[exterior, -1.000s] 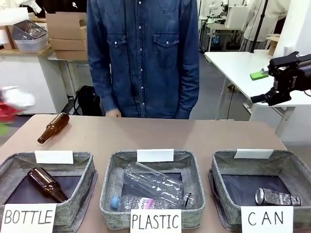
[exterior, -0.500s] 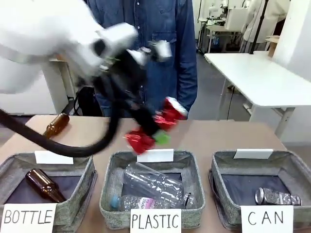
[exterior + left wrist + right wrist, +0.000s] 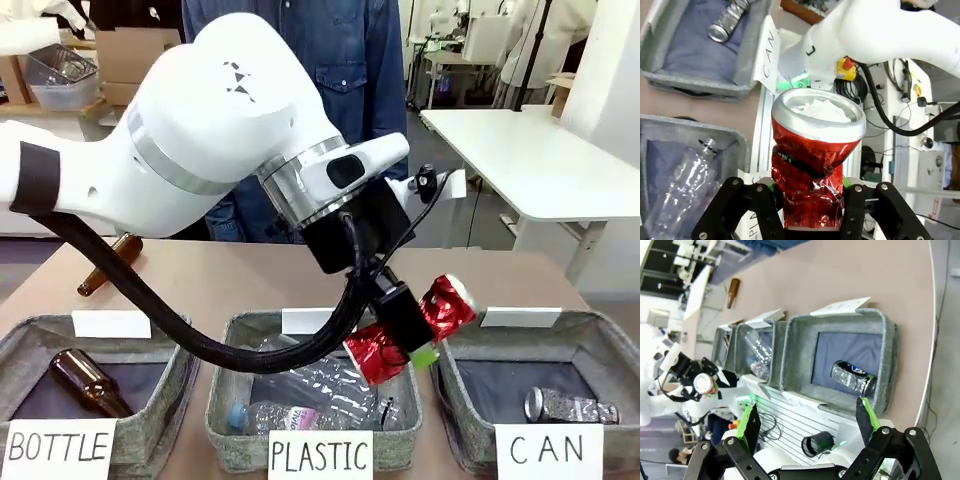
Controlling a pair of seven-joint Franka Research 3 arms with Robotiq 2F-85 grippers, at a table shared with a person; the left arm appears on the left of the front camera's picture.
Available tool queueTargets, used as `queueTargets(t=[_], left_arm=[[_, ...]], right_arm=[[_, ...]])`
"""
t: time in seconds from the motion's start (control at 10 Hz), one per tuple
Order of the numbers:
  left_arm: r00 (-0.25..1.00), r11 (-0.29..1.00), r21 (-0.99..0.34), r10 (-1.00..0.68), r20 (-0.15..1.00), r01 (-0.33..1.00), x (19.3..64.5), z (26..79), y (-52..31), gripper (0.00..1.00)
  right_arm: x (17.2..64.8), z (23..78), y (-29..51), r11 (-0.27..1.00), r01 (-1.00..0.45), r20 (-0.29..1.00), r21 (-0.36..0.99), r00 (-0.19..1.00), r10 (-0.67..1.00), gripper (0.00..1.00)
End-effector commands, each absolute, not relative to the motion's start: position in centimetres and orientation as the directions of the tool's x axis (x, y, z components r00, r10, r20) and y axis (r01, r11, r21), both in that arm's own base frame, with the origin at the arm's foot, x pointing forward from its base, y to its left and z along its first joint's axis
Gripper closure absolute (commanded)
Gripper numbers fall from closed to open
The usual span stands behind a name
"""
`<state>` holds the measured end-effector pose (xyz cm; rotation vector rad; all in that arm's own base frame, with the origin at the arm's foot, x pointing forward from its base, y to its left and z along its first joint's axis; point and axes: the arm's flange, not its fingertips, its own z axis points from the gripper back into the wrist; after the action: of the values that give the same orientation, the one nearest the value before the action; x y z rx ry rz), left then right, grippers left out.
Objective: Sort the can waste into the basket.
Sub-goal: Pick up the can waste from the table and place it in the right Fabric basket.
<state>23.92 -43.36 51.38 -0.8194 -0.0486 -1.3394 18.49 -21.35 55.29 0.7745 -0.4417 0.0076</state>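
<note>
One red can (image 3: 450,300) is pinched by the left pincer (image 3: 405,325), hovering at ten o'clock of the CAN basket (image 3: 603,333), where the silver can (image 3: 571,405) lies at five o'clock; the right pincer (image 3: 807,421) is spread wide.

red can (image 3: 810,170): glossy, crumpled metal, matt silver rim
silver-grey can (image 3: 571,406): shiny dented metal
CAN basket (image 3: 590,340): rough grey cloth, matt dark base
plastic bottles (image 3: 300,385): clear, shiny
table (image 3: 510,275): smooth, matt
</note>
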Motion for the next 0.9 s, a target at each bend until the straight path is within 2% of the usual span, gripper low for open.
queueTargets(t=[0.0,0.1,0.3,0.4,0.6,0.8], left_arm=[[0.258,-0.004,-0.446,-0.812,0.524,0.895,23.4,52.5,-42.6,0.77],[0.272,0.001,-0.495,-0.836,0.476,0.869,23.9,51.4,-43.4,0.77],[0.257,0.072,-0.337,-0.798,0.545,0.939,24.0,50.2,-51.2,0.77],[0.168,0.013,-0.278,-0.823,0.542,0.960,24.0,50.1,-54.9,0.77],[-0.022,-0.107,-0.159,-0.887,0.461,0.981,25.4,50.5,-60.5,0.77],[-0.069,-0.130,-0.139,-0.925,0.373,0.982,27.2,50.5,-66.5,0.77]], right_arm=[[18.5,56.2,-21.3,0.719,-0.162,0.380,0.675,0.912,-0.152,0.00],[18.5,56.2,-21.3,0.719,-0.162,0.380,0.675,0.912,-0.152,0.00],[17.1,56.3,-21.8,0.743,-0.146,0.396,0.653,0.902,-0.171,0.00],[15.2,56.2,-22.3,0.753,-0.133,0.399,0.644,0.899,-0.182,0.00],[12.4,54.9,-22.8,0.758,-0.152,0.419,0.635,0.892,-0.171,0.00],[11.1,53.6,-23.2,0.743,-0.156,0.422,0.650,0.888,-0.182,0.00]])
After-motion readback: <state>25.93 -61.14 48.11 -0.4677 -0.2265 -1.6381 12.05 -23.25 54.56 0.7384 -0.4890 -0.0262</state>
